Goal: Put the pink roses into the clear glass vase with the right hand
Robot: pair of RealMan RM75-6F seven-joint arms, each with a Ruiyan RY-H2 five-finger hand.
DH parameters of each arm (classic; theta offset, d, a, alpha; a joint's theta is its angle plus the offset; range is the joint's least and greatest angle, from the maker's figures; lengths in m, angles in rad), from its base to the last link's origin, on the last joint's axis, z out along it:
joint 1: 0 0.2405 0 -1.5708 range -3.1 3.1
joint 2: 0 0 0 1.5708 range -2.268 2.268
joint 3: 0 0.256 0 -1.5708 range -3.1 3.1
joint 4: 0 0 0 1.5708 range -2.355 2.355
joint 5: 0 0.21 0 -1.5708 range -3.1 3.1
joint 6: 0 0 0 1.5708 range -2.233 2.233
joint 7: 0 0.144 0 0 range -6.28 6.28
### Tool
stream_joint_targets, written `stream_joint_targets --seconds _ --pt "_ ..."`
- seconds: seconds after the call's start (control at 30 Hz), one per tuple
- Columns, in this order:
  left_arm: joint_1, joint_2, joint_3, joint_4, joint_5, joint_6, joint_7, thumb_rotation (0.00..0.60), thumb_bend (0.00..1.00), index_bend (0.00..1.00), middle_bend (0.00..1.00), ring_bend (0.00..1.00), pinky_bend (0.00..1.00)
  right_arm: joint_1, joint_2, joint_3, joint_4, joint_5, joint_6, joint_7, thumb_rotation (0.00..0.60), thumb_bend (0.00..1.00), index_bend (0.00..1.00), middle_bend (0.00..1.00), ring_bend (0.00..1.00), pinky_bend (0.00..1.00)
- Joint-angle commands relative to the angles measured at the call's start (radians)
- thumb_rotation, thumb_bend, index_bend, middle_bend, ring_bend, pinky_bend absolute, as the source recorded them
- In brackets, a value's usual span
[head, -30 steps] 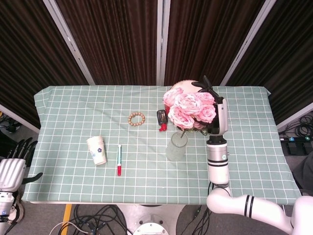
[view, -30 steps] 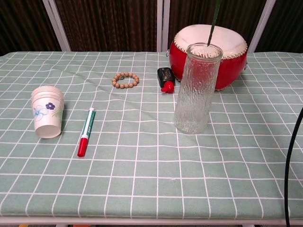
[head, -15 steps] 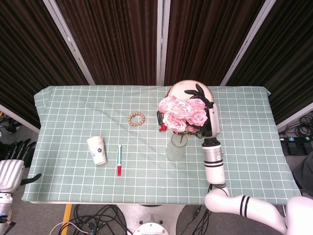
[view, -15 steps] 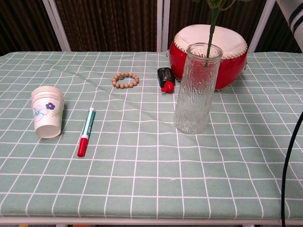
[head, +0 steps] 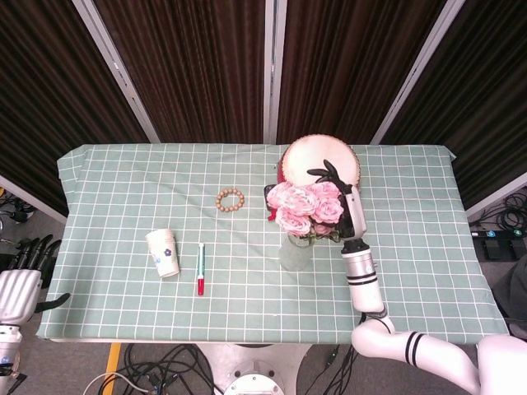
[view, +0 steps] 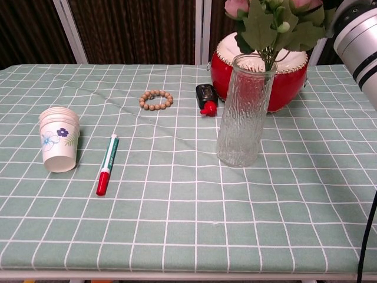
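The pink roses point(head: 301, 206) sit low over the clear glass vase point(head: 296, 249), their stems inside its mouth. In the chest view the green leaves and buds of the roses point(view: 272, 23) spread just above the rim of the vase point(view: 242, 112). My right hand point(head: 339, 196) holds the bunch from its right side, dark fingers wrapped behind the blooms. Only its silver forearm shows at the chest view's top right. My left hand point(head: 25, 276) hangs off the table's left front corner, fingers apart and holding nothing.
A red drum point(view: 265, 68) with a white top stands right behind the vase. A small black and red object point(view: 205, 96) and a bead bracelet point(view: 156, 99) lie left of it. Stacked paper cups point(view: 59, 139) and a red-capped marker point(view: 108, 163) lie at the front left.
My right hand has lowered the roses toward me, sinking the stems deeper into the vase. Leaves and buds have come into the chest view. The left hand has barely moved.
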Motion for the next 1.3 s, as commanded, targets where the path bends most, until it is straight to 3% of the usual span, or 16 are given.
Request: stream_joint_targets --seconds 0.03,0.17,0.47,0.6,0.9,1.0,1.1,1.23,1.3 --pt "0.000 0.001 -0.001 -0.002 -0.001 0.001 -0.001 0.600 0.02 0.09 0.02 0.00 0.17 0.004 0.014 -0.024 0.017 -0.037 -0.018 0.016 0.600 0.04 0.50 0.60 0.17 0.00" --pt "0.000 0.000 -0.001 -0.002 0.001 0.002 -0.001 0.600 0.02 0.09 0.02 0.00 0.17 0.008 0.053 -0.052 0.011 -0.069 -0.054 0.041 0.600 0.00 0.29 0.43 0.04 0.00" --pt "0.003 -0.004 0.001 0.005 -0.002 -0.001 -0.009 0.600 0.02 0.09 0.02 0.00 0.17 -0.023 0.100 -0.084 0.003 -0.074 -0.063 0.057 0.600 0.00 0.17 0.33 0.00 0.00" --pt "0.002 -0.005 0.000 0.006 0.001 0.001 -0.009 0.600 0.02 0.09 0.02 0.00 0.17 -0.046 0.146 -0.109 -0.013 -0.090 -0.065 0.066 0.600 0.00 0.05 0.24 0.00 0.00" --pt "-0.003 -0.005 0.000 -0.009 0.006 -0.003 0.010 0.600 0.02 0.09 0.02 0.00 0.17 -0.117 0.334 -0.180 -0.097 -0.122 -0.079 -0.006 0.600 0.00 0.00 0.17 0.00 0.00" --pt "-0.005 -0.003 0.000 -0.022 0.010 -0.002 0.024 0.600 0.02 0.09 0.02 0.00 0.17 -0.138 0.452 -0.233 -0.143 -0.132 -0.134 -0.109 0.600 0.00 0.00 0.15 0.00 0.00" --pt "-0.008 -0.001 -0.001 -0.038 0.010 -0.003 0.039 0.600 0.02 0.09 0.02 0.00 0.17 -0.165 0.557 -0.280 -0.187 -0.126 -0.165 -0.309 0.600 0.00 0.00 0.11 0.00 0.00" --pt "-0.014 0.001 -0.004 -0.060 0.010 -0.008 0.055 0.600 0.02 0.09 0.02 0.00 0.17 -0.239 0.643 -0.323 -0.257 -0.074 -0.097 -0.785 0.600 0.00 0.00 0.07 0.00 0.00" --pt "-0.017 0.004 -0.004 -0.067 0.012 -0.011 0.061 0.600 0.02 0.09 0.02 0.00 0.17 -0.281 0.658 -0.334 -0.296 -0.043 -0.043 -0.945 0.600 0.00 0.00 0.06 0.00 0.00"
